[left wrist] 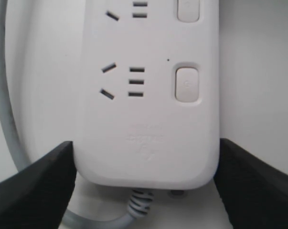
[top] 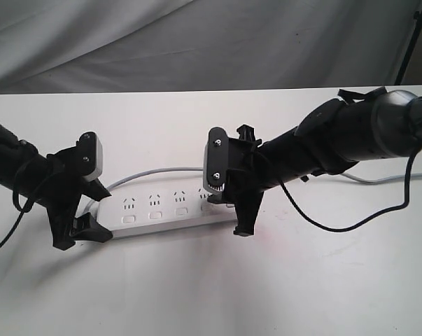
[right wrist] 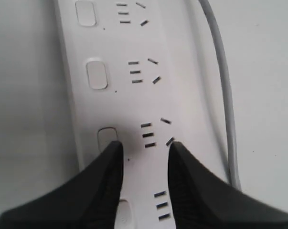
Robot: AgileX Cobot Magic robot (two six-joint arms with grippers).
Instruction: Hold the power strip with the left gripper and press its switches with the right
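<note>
The strip (top: 162,210) lay flat on the table (top: 211,294), centre-left of the exterior view. The left gripper (top: 95,210) straddled its cord end, jaws clamped against both long sides. The right gripper (top: 228,210), at frame centre, stood unclenched and grasped nothing, one tip over a switch (right wrist: 105,135)

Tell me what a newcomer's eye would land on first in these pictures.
The long white power strip lies centre-scene with two black claws on it. The left gripper clasps its cord end, a jaw against each long side. The right gripper, jaws slightly apart, sets its tips on the strip, one tip at the edge of a switch.
</note>
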